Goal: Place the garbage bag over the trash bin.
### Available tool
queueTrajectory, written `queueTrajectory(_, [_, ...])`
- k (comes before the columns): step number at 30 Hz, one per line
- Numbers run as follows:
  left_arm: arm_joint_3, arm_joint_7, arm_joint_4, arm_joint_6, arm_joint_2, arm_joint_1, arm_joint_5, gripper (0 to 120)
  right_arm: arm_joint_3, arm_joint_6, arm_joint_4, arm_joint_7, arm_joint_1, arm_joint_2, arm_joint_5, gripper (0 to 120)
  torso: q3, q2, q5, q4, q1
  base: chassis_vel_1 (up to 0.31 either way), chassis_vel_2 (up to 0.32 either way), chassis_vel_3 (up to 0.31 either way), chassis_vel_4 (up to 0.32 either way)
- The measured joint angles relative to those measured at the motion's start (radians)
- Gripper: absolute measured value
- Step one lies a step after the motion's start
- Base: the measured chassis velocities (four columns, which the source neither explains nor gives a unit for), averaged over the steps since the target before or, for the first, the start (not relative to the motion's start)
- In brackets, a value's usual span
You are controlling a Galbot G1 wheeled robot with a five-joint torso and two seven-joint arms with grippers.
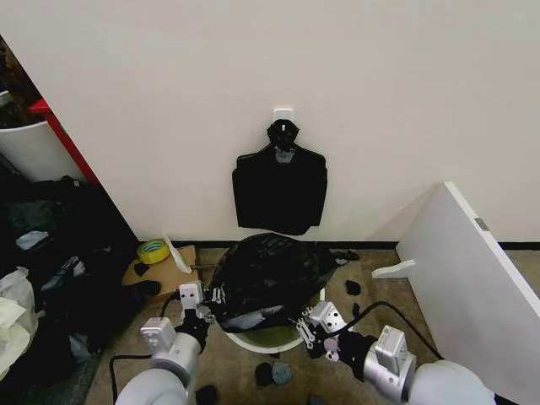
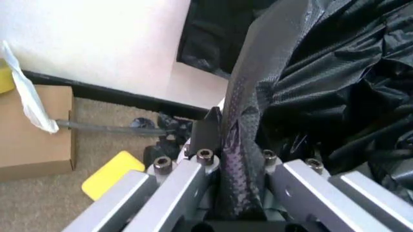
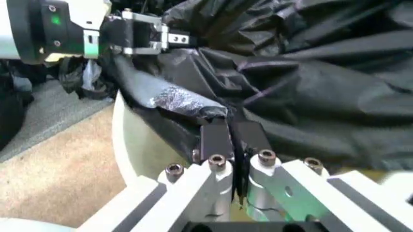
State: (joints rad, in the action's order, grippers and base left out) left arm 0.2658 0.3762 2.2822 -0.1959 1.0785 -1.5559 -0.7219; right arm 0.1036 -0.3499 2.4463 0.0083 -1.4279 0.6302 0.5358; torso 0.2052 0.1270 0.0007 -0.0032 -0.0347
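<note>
The garbage bag (image 1: pixel 268 274) billows in a glossy black mound over the trash bin (image 1: pixel 268 342), which stands on the carpet below the bundle of black bags (image 1: pixel 280 192) hanging on the wall. The left gripper (image 1: pixel 205 305) is clenched on the bag's near edge on the left side — the right gripper (image 1: pixel 305 327) pinches the same edge on the right, the film stretched between them above the white rim

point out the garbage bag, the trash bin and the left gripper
garbage bag (image 1: pixel 268 270), head view, on its glossy bulging top.
trash bin (image 3: pixel 132 145), right wrist view, on its bare white outer wall.
left gripper (image 2: pixel 233 145), left wrist view, midway between its fingertips, shut on a fold of bag.
</note>
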Motion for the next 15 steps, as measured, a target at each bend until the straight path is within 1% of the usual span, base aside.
queueTrajectory(3, [0.006, 0.000, 0.000, -0.003, -0.003, 0.003, -0.010, 2, 0.014, 0.000, 0.003, 0.000, -0.007, -0.007, 0.011, 0, 0.000, 0.000, -0.0001, -0.0001, 0.000, 0.000, 0.000, 0.000, 0.000])
queueTrajectory(6, [0.045, 0.006, 0.002, -0.018, -0.017, 0.013, -0.078, 2, 0.086, 0.000, 0.015, -0.006, -0.050, -0.029, 0.059, 0, 0.000, 0.000, 0.0001, 0.0000, 0.000, 0.000, 0.000, 0.000, 0.000])
queueTrajectory(9, [0.074, 0.030, 0.002, -0.040, -0.017, 0.037, -0.153, 2, 0.132, 0.003, 0.027, -0.029, -0.106, -0.036, 0.048, 0, 0.000, 0.000, 0.0000, -0.0001, 0.000, 0.000, 0.000, 0.000, 0.000])
queueTrajectory(10, [0.074, 0.030, 0.002, -0.040, -0.017, 0.037, -0.153, 2, 0.132, 0.003, 0.027, -0.029, -0.106, -0.036, 0.048, 0, 0.000, 0.000, 0.0000, -0.0001, 0.000, 0.000, 0.000, 0.000, 0.000])
queueTrajectory(12, [0.083, 0.044, 0.010, -0.051, -0.016, 0.052, -0.187, 2, 0.138, 0.009, 0.028, -0.040, -0.135, -0.029, 0.020, 0, 0.000, 0.000, 0.0000, 0.0000, 0.000, 0.000, 0.000, 0.000, 0.000])
queueTrajectory(15, [0.085, 0.068, 0.021, -0.061, -0.014, 0.073, -0.211, 2, 0.122, 0.020, 0.033, -0.052, -0.170, -0.017, -0.030, 0, 0.000, 0.000, 0.0000, -0.0001, 0.000, 0.000, 0.000, 0.000, 0.000])
